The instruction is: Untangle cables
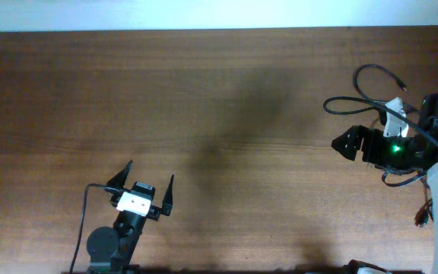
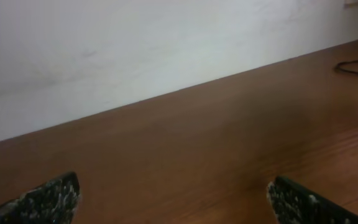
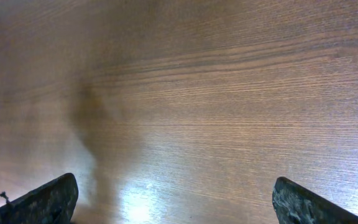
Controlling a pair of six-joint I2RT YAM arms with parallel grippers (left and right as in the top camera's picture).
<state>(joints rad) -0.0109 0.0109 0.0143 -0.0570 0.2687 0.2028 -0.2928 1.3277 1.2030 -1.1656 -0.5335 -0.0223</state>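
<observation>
Thin black cables [image 1: 358,82] loop on the table at the far right, one end carrying a small plug [image 1: 402,87]. Part of them runs under my right arm, hidden from view. My right gripper [image 1: 358,140] hangs just below and left of that loop, jaws wide open over bare wood [image 3: 176,199]. No cable lies between its fingers. My left gripper [image 1: 144,183] stands near the front edge at the left, far from the cables, also wide open and empty [image 2: 173,199]. In the left wrist view a stretch of black cable [image 2: 357,67] shows far off at the right edge.
The brown wooden table [image 1: 204,99] meets a white wall [image 2: 135,43] at the back. More dark cord ends with reddish tips [image 1: 424,215] hang beside my right arm near the right edge. A thick black wire [image 1: 82,221] runs along my left arm.
</observation>
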